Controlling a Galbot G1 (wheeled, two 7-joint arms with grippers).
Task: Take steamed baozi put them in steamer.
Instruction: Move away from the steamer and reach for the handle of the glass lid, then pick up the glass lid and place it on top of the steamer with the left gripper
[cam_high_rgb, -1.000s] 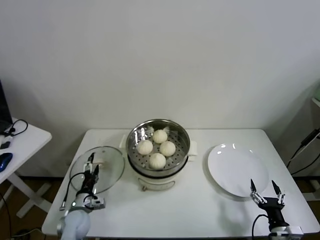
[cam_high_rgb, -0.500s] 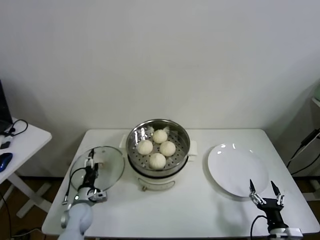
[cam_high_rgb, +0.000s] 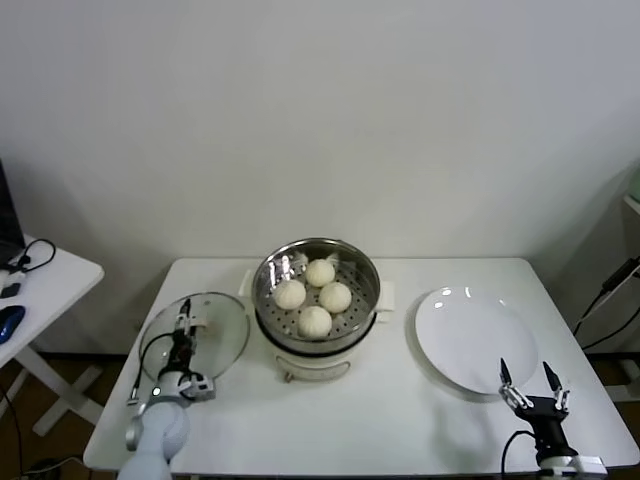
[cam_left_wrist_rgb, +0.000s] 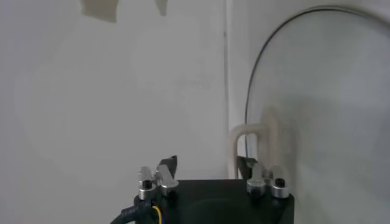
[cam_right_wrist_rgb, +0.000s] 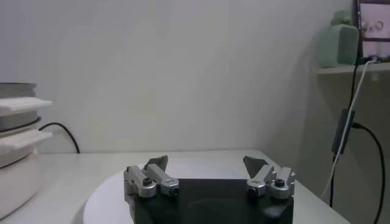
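Observation:
Several cream-white steamed baozi (cam_high_rgb: 314, 321) lie on the perforated tray inside the shiny steel steamer (cam_high_rgb: 370, 272) at the table's middle. My left gripper (cam_high_rgb: 181, 331) hovers low over the glass lid (cam_high_rgb: 218, 330) to the steamer's left. In the left wrist view my left gripper (cam_left_wrist_rgb: 207, 165) has its jaws apart, and the lid's cream handle (cam_left_wrist_rgb: 268, 131) stands just by one fingertip. My right gripper (cam_high_rgb: 525, 368) waits open at the front right, empty, just in front of the white plate (cam_high_rgb: 470, 335). From the right wrist, that gripper (cam_right_wrist_rgb: 205, 163) sits in front of the plate (cam_right_wrist_rgb: 106, 198), with the steamer (cam_right_wrist_rgb: 15, 143) far to one side.
A small white side table (cam_high_rgb: 45, 280) with a cable and a dark object stands off the left end of the work table. Cables hang at the far right edge (cam_high_rgb: 610, 300). A white wall closes the back.
My left arm has edged a little closer over the lid's handle. The right arm, the baozi and the steamer have not moved.

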